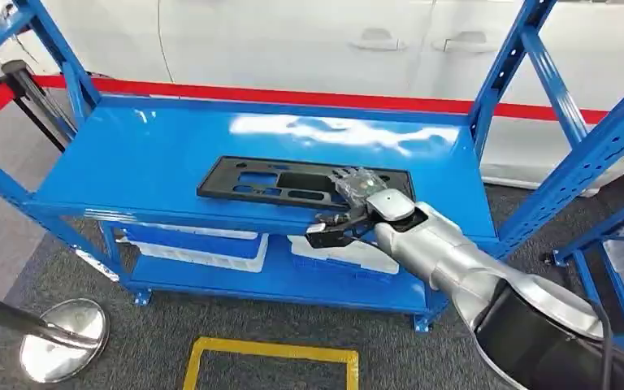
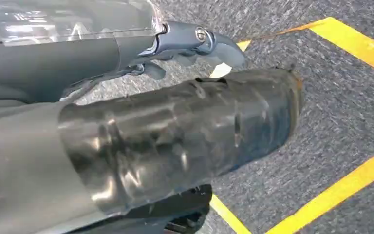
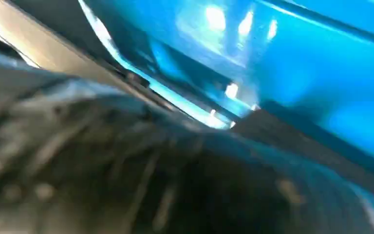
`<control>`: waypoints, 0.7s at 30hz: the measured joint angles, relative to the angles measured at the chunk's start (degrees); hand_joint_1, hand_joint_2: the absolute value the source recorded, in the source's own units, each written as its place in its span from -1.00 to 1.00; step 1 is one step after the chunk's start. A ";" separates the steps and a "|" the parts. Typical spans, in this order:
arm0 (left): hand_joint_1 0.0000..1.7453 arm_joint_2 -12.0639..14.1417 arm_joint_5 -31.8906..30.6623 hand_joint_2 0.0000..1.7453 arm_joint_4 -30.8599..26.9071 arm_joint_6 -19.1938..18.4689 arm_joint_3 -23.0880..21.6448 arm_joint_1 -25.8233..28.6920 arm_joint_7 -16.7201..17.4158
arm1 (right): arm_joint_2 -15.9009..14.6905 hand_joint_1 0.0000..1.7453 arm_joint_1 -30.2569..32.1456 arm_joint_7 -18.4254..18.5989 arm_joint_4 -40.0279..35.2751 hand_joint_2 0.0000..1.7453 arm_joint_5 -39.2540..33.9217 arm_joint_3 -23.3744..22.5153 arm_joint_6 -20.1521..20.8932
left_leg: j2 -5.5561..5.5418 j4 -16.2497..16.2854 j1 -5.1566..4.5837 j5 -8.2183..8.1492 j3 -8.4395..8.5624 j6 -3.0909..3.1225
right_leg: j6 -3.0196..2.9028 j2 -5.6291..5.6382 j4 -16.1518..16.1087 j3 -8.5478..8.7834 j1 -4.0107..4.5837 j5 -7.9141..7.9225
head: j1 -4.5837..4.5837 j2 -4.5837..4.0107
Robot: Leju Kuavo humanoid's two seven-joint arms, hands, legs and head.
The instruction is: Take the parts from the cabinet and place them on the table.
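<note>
The black plastic panel point(image 1: 292, 182) lies flat on the top shelf of the blue rack point(image 1: 130, 162), near the shelf's front edge and toward its right half. The panel is long and shallow, with several cut-out openings along its length.

The right robot hand point(image 1: 356, 195) reaches in over the front edge of the shelf at the right end of the panel. Its fingers point(image 1: 349, 180) lie on top of the panel's right end, while a dark thumb part sits below, in front of the shelf edge. Whether the right robot hand has actually closed on the panel cannot be told: the right wrist view is too blurred, showing a dark edge against the blue shelf surface.

The left robot hand point(image 2: 190, 48) hangs over grey carpet point(image 2: 350, 107) marked with yellow tape lines point(image 2: 355, 41). Its fingers are open and hold nothing.

On the lower shelf of the rack, beneath the panel, stand two white-rimmed bins point(image 1: 199, 244). Behind the rack runs a red belt barrier point(image 1: 292, 97) in front of a white car point(image 1: 333, 41). On the carpet to the left of the rack stands a chrome stanchion base point(image 1: 63, 337)
</note>
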 joint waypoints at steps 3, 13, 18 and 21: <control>-1.00 0.00 0.02 -1.00 0.00 -0.09 0.02 0.18 0.15 | 0.00 -1.00 -0.02 0.00 0.09 -1.00 0.00 0.00 -0.04 | 0.05 -0.85 0.46 0.09 0.61 0.80 | 0.83 0.01 -0.04 0.32 0.15 -0.58 | -0.04 0.00; -1.00 -0.06 -0.11 -1.00 0.00 -0.26 0.02 0.21 0.11 | -0.24 0.78 0.72 0.00 0.59 1.00 0.11 0.00 0.04 | -0.03 -0.07 0.23 -1.70 1.81 1.64 | 0.20 -0.17 2.03 -3.00 0.00 1.90 | 0.00 0.00; -1.00 0.13 -0.13 -1.00 0.00 -0.24 0.02 0.15 0.09 | -0.13 0.82 0.38 -0.02 0.68 1.00 0.61 0.00 0.39 | -0.04 0.52 -0.60 -1.97 1.36 2.13 | 1.53 -0.06 0.00 -1.76 -0.38 1.53 | -0.02 0.00; -1.00 -0.02 -0.17 -1.00 0.00 -0.24 0.02 0.09 0.04 | -0.24 1.00 -0.05 0.02 0.72 1.00 0.89 0.00 0.37 | 0.54 -5.20 0.11 0.09 5.31 2.70 | 1.66 -0.15 -0.71 -0.57 -0.05 1.31 | 0.09 0.00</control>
